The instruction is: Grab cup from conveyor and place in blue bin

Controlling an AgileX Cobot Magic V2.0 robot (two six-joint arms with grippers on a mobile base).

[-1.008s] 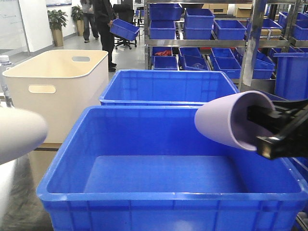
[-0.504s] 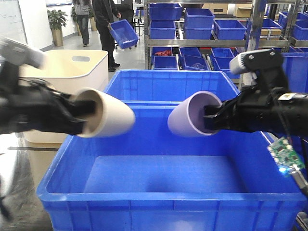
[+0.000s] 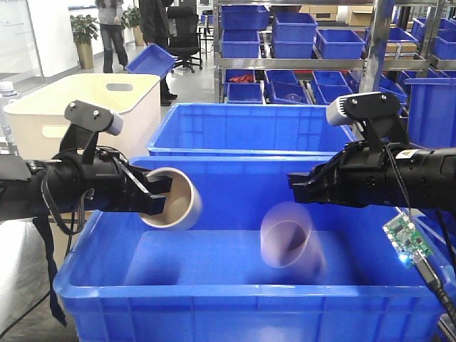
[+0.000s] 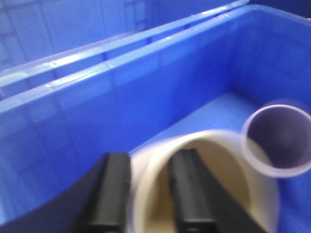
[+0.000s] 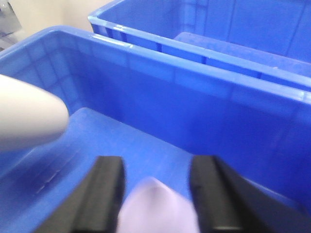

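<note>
Over the bin (image 3: 249, 288), our right gripper (image 3: 293, 189) is spread, lilac cup (image 3: 288, 242) falling; left gripper (image 3: 160, 199) pinches the cream cup (image 3: 174, 206): release it low, inside the walls.

Blue bin (image 3: 100, 281) floor open beyond lilac cup (image 3: 288, 244).

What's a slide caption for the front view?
Right tool open, purple cup dropping into the blue bin; left tool holds a cream cup over it.
</note>
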